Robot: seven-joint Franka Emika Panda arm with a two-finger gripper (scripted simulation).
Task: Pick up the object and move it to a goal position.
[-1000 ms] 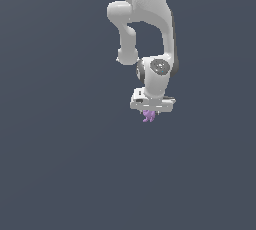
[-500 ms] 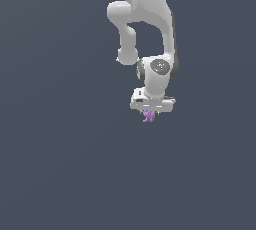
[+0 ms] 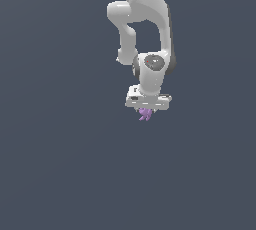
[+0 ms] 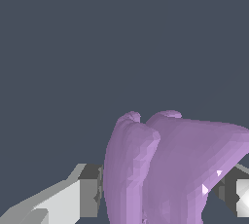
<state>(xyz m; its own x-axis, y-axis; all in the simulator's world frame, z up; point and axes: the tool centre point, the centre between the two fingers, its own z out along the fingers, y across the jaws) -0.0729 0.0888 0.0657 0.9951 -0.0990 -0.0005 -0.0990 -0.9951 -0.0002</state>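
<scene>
Comparing with a second ago, a slight shift is seen: the gripper, at upper centre of the exterior view, is kept clenched on the object; the goal may be reached.

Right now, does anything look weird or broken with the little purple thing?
Nothing stands out. The purple object sits between the end effector fingers, whole, with its small prongs poking out below the white head. Nothing looks spilled or damaged.
</scene>
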